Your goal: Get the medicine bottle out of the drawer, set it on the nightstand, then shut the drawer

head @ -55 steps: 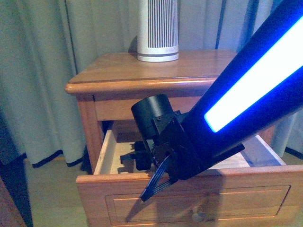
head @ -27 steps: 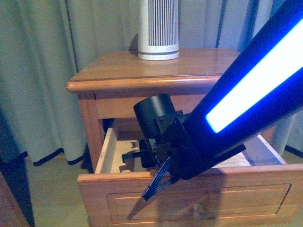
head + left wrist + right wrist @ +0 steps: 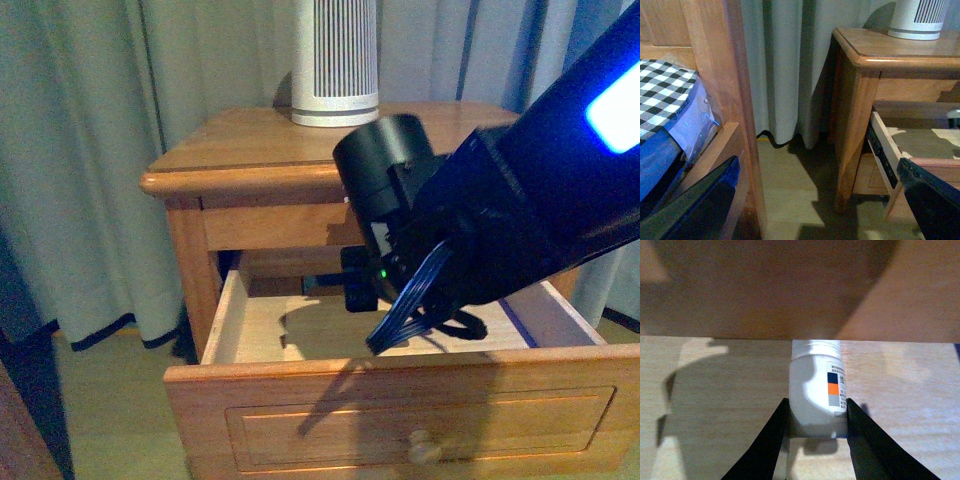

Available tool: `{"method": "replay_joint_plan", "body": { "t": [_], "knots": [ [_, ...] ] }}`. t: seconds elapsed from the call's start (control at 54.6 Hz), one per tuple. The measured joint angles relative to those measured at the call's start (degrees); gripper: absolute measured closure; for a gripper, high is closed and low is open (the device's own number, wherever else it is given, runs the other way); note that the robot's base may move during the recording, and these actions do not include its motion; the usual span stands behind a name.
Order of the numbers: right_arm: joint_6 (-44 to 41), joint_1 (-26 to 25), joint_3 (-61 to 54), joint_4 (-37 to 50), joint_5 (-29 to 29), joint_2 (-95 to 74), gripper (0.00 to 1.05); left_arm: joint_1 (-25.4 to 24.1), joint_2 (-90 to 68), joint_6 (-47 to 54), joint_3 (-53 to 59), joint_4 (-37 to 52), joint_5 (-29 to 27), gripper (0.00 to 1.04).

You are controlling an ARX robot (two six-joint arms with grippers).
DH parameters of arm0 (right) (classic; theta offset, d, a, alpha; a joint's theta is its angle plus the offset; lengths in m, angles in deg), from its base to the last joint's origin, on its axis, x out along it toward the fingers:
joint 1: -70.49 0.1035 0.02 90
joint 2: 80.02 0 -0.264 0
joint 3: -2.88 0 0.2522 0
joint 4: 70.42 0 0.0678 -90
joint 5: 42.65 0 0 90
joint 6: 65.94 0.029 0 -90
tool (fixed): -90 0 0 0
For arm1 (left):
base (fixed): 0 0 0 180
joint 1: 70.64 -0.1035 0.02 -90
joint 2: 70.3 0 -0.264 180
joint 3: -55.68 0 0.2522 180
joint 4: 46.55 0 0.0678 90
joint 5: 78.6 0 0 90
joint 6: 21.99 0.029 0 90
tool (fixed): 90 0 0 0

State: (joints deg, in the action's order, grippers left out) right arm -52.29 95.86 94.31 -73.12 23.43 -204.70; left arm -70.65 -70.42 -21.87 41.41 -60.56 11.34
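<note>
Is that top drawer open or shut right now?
Open. The drawer front stands pulled well out from the nightstand, its pale interior exposed, the right gripper inside gripping the medicine bottle.

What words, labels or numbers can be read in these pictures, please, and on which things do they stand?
Small white cylindrical medicine bottle: printed label with blue and orange squares; its characters are too blurred to read.
Blue plastic-wrapped package: faint print, unreadable.
Nothing else bears text.
</note>
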Motion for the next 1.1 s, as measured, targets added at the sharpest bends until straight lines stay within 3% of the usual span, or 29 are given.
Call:
{"method": "replay_joint_plan", "body": {
  "t": [0.201,0.311,0.439,0.641,0.824,1.099],
  "knots": [
    [8.59,1.97,-9.46,-7.23,4.07,12.52,0.75,0.0,0.0,0.0,0.0,0.0,0.0,0.07],
    [12.39,3.3,-16.7,-9.31,3.48,21.66,0.75,0.02,0.0,0.0,0.0,0.0,0.0,0.07],
    [11.5,2.32,-20.09,-7.89,-0.9,30.36,0.75,0.0,0.0,0.0,0.0,0.0,0.0,0.07],
    [3.39,-2.34,-19.3,-3.5,-6.47,43.76,0.75,0.0,0.0,0.0,0.0,0.0,0.0,0.07],
    [-4.7,-10.14,-11.04,0.33,1.11,40.68,0.75,0.0,0.0,0.0,0.0,0.0,0.02,0.07],
    [-6.78,-17.94,3.02,-4.46,9.35,20.2,0.75,0.0,0.0,0.0,0.0,0.0,0.0,0.07]
  ]
}}
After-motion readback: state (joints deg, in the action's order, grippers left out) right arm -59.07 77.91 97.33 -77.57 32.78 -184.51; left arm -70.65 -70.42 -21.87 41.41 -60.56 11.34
